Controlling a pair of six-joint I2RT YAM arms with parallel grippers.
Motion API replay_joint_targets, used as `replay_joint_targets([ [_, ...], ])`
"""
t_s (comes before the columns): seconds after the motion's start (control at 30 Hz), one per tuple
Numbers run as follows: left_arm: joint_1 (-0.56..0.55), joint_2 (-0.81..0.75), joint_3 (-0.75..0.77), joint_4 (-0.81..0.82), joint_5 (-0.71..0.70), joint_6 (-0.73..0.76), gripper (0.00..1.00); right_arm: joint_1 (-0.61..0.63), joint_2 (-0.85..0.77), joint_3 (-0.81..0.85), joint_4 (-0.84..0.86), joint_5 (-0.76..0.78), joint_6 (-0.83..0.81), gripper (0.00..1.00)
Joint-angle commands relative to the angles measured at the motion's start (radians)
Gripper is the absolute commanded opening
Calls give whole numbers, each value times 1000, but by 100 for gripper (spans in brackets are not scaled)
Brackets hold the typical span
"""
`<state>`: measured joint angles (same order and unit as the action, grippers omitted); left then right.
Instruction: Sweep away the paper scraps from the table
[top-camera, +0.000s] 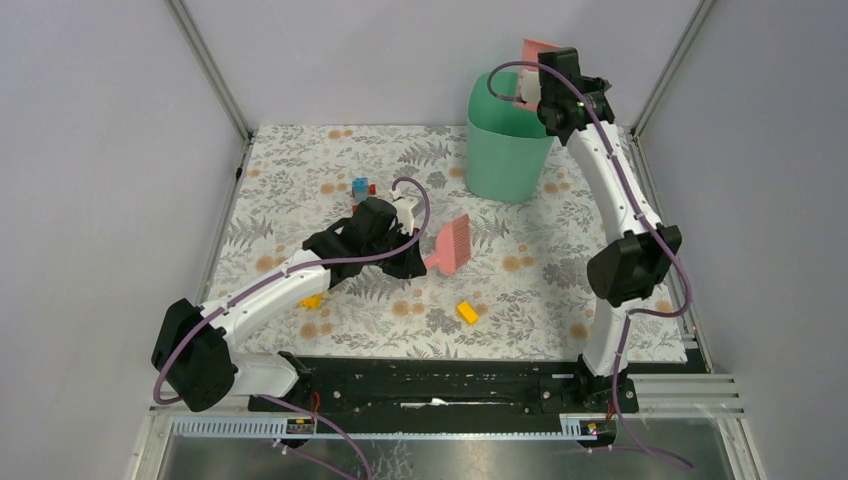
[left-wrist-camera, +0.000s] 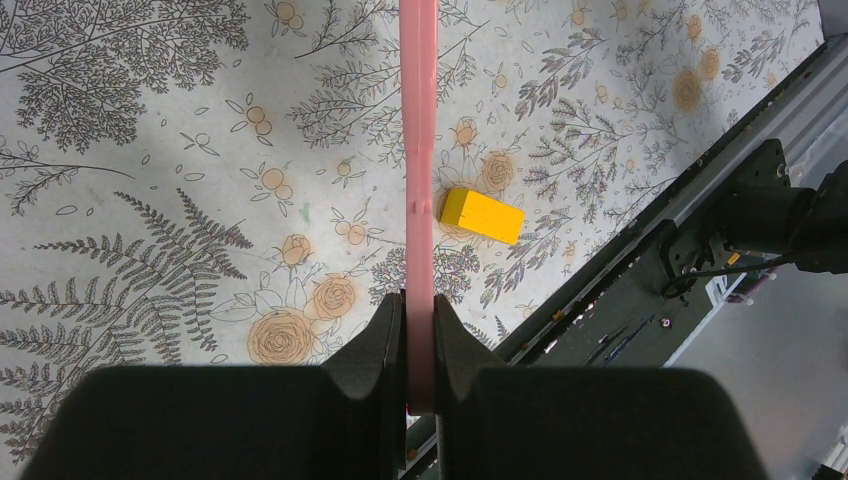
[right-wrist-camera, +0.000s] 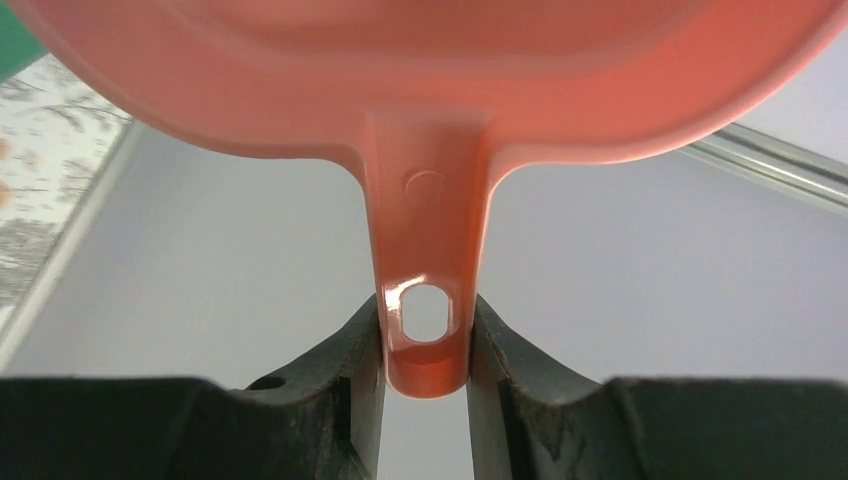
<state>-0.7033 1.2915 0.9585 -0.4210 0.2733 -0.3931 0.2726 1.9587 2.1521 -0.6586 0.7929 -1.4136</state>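
Dustpan handle (right-wrist-camera: 425, 230) is clamped in my right tool (right-wrist-camera: 426, 305) over the green bin (top-camera: 505, 150), I judge for emptying, while my left tool (left-wrist-camera: 420, 310) pinches the pink brush (left-wrist-camera: 418, 120) above the table (top-camera: 560, 290), where I see no paper scraps, only coloured bricks (left-wrist-camera: 482, 215).

Table (top-camera: 560, 290): bin (top-camera: 508, 140) on far right part; dustpan (top-camera: 540, 50) above bin's far rim; brush (top-camera: 452, 244) over centre, before and left of bin; single brick (top-camera: 467, 312) before brush, near front edge; brick cluster (top-camera: 361, 187) behind-left of brush.
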Motion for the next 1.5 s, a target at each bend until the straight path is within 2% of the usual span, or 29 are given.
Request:
replay_joint_targets([
  [0.0, 2, -11, 15, 39, -3, 2, 0, 8, -163, 37, -160, -103, 277, 0],
  [0.1, 2, -23, 17, 40, -25, 8, 0, 8, -242, -10, -246, -176, 400, 0],
  [0.27, 2, -60, 19, 70, -50, -23, 0, 8, -404, -186, -342, -330, 578, 0],
  [0.4, 2, -130, 10, 119, -91, -116, 0, 8, -549, -403, -377, -555, 702, 0],
  [0.57, 2, -254, -84, 197, -171, -306, 1, 8, -679, -645, -380, -766, 825, 0],
  [0.8, 1, -574, -402, 363, -251, -672, 2, 7, -817, -963, -313, -966, 911, 0],
  [0.9, 0, -711, -508, 326, -270, -773, 2, 8, -832, -1051, -290, -984, 919, 0],
  [1.1, 0, -860, -546, 131, -324, -878, 2, 7, -777, -1151, -264, -1026, 880, 0],
  [1.27, -1, -917, -611, 97, -287, -993, 2, 8, -696, -1207, -219, -1046, 835, 0],
  [1.37, 0, -908, -660, 104, -230, -1048, 4, 8, -648, -1203, -259, -1067, 805, 0],
  [1.47, -1, -883, -692, 116, -200, -1061, 5, 8, -615, -1214, -303, -1018, 751, 0],
])
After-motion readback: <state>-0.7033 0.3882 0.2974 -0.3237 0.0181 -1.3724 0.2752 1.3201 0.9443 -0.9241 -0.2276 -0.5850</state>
